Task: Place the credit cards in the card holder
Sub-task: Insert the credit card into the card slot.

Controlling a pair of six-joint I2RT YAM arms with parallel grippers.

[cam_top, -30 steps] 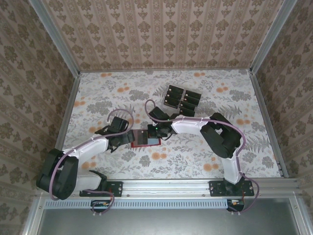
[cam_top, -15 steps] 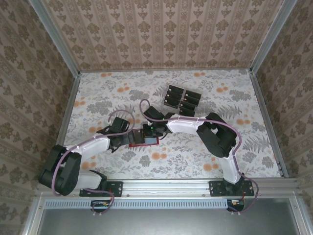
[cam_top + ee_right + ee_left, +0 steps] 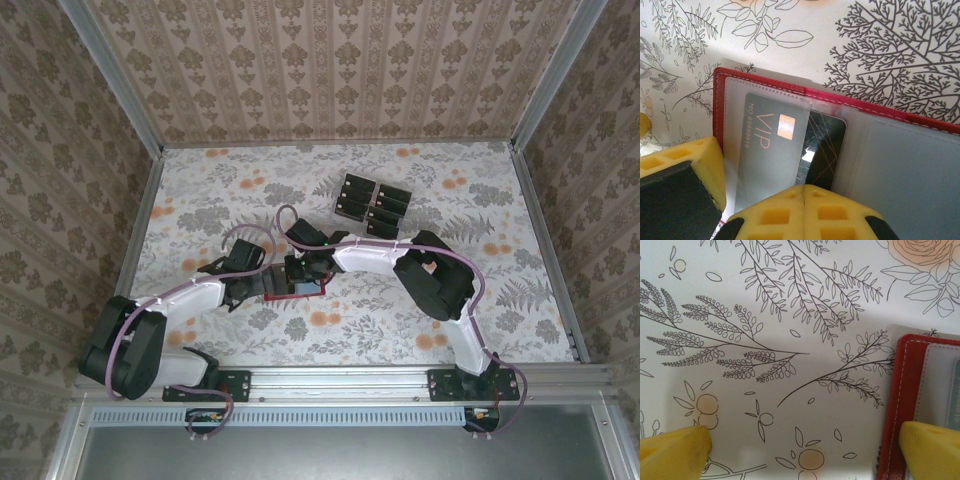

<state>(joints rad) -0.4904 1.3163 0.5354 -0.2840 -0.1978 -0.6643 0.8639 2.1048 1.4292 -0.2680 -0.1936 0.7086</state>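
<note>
My right claw (image 3: pixel 805 197) is pinched tight, its tips at the 6 o'clock edge of a black card (image 3: pixel 765 150) that lies half under the clear sleeve of the open wallet (image 3: pixel 910 170). My left claw (image 3: pixel 803 452) gapes wide, its 3 o'clock finger (image 3: pixel 932 450) on the wallet's red rim. More cards (image 3: pixel 372 205) lie at 1 o'clock from the wallet, apart from it.

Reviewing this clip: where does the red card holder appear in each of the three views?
Top external: the card holder lies just left of the picture's centre, on the table.
Left wrist: its red stitched corner comes in at the right edge, lower half.
Right wrist: it lies open across the middle, with a black card partly in its clear sleeve.
Shared landmark: the floral table cover.
</note>
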